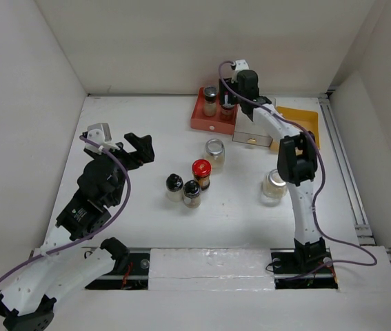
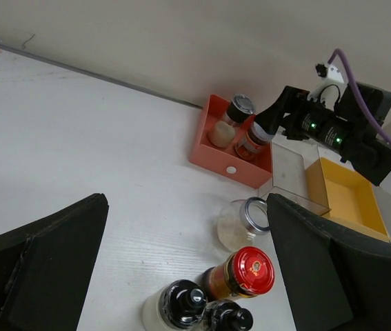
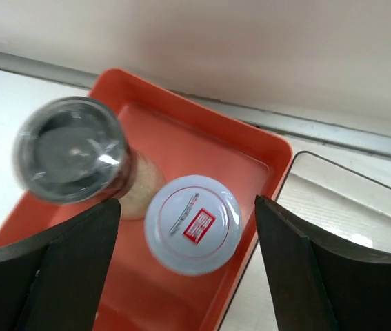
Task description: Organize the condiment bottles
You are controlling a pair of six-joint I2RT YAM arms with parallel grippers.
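Observation:
In the top view two black-domed shakers, a red-lidded jar with brown contents and a clear jar with a silver rim stand mid-table. Another clear jar stands to the right. A grey-lidded jar and a white-lidded jar stand in the red tray. My right gripper is open, its jaws either side of the white lid and apart from it. My left gripper is open and empty, left of the mid-table group.
A clear tray and a yellow tray stand right of the red tray at the back. White walls close in the table at the back and both sides. A rail runs along the right edge.

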